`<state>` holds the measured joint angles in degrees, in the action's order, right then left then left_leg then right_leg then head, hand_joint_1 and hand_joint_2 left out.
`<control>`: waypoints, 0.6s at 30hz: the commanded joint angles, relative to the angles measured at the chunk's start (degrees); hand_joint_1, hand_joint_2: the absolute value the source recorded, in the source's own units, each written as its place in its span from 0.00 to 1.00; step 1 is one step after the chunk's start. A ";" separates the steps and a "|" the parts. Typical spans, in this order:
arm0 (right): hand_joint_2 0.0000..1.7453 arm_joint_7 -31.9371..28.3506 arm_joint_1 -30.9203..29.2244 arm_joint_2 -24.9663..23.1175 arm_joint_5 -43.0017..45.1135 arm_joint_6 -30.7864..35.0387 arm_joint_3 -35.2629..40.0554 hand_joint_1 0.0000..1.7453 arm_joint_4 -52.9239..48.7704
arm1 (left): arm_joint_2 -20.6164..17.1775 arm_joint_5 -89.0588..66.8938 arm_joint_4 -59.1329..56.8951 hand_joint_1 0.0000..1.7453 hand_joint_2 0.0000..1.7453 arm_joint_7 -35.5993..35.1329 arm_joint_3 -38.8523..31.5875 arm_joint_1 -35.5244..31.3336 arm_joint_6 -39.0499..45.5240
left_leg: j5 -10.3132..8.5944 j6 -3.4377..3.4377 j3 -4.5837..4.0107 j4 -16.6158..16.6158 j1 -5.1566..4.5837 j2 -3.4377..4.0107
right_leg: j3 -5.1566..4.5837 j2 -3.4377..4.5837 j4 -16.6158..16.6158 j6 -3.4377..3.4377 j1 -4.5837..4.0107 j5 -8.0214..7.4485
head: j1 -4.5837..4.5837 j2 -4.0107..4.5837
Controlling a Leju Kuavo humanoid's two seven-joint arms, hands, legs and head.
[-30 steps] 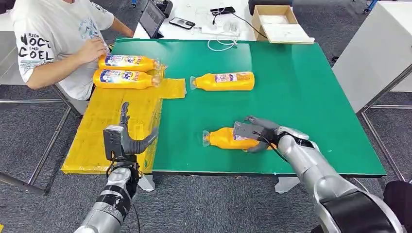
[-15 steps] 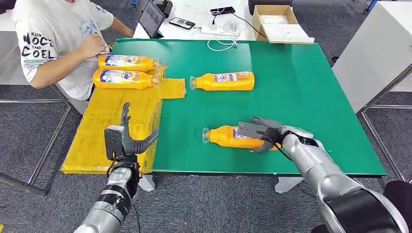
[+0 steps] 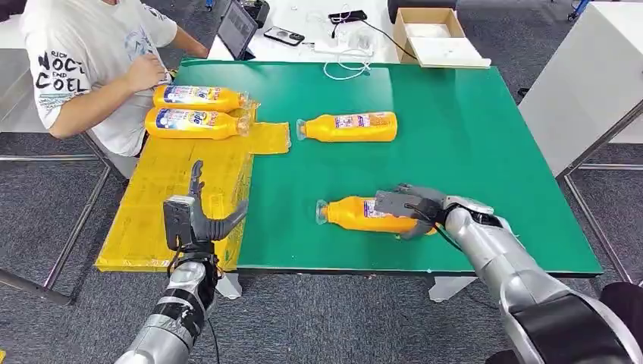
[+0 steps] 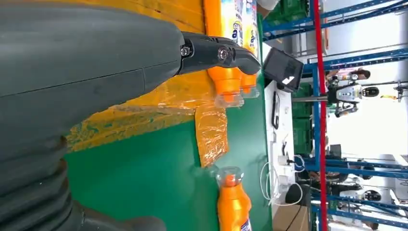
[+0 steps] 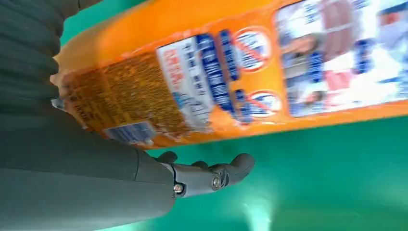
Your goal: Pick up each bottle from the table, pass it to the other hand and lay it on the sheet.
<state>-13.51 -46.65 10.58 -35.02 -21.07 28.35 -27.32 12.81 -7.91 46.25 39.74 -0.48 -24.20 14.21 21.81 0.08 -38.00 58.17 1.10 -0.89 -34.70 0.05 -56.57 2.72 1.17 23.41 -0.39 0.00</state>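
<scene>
**A:** Why's the near bottle (image 3: 356,214) flat on the green desk (image 3: 470,152)? Looks set up for a side grab, with the yellow sheet (image 3: 174,189) off to the left already carrying 2.

**B:** Yeah. Right hand (image 3: 409,210) has its fingers (image 3: 394,203) draped over the bottle's base end, thumb at its near side, not lifted yet. Left hand (image 3: 196,220) waits over the sheet, fingers spread wide, holding nothing.

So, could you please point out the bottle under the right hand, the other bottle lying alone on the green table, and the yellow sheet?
near bottle (image 3: 350,214), head view, orange body near the neck.
far bottle (image 3: 350,127), head view, middle of its body.
yellow sheet (image 3: 163,201), head view, bare middle part.
</scene>
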 commanded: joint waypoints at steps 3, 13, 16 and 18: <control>1.00 1.74 6.28 -3.94 2.04 8.84 4.99 1.00 2.99 | 0.57 -0.03 -5.03 0.00 1.00 -0.73 2.75 -2.53 -0.23 | 0.11 0.04 0.33 -0.05 0.03 0.03 | 0.36 -0.07 0.09 -0.17 -0.08 0.10 | 0.00 0.00; 1.00 -0.65 8.73 -3.72 5.06 14.97 2.24 1.00 -1.41 | 0.73 0.43 -2.32 0.00 1.00 -1.82 3.07 -0.95 -0.80 | 0.24 -0.03 0.65 -0.09 0.11 0.56 | 0.43 0.45 0.09 -0.16 -0.18 0.03 | 0.00 0.00; 1.00 -0.55 9.14 -3.96 5.04 15.28 2.12 1.00 -1.94 | 0.81 0.48 -2.30 0.00 1.00 -1.85 3.08 -0.96 -0.71 | 0.22 -0.02 0.70 -0.10 0.11 0.51 | 0.47 0.40 0.10 -0.19 -0.19 0.04 | -0.02 0.00; 1.00 -0.46 9.49 -4.37 5.03 15.43 2.17 1.00 -1.91 | 0.84 0.48 -2.31 0.00 1.00 -1.92 3.08 -0.99 -0.58 | 0.22 -0.03 0.70 -0.10 0.13 0.54 | 0.49 0.43 0.12 -0.17 -0.20 0.03 | -0.02 0.00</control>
<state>-14.23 -40.24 7.37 -30.18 -5.25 30.84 -29.35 13.92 -7.82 45.48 38.27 1.36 -24.12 13.53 22.00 -0.01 -37.46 58.15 1.21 -0.28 -34.40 0.63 -56.56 2.68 1.02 23.40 -0.41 0.00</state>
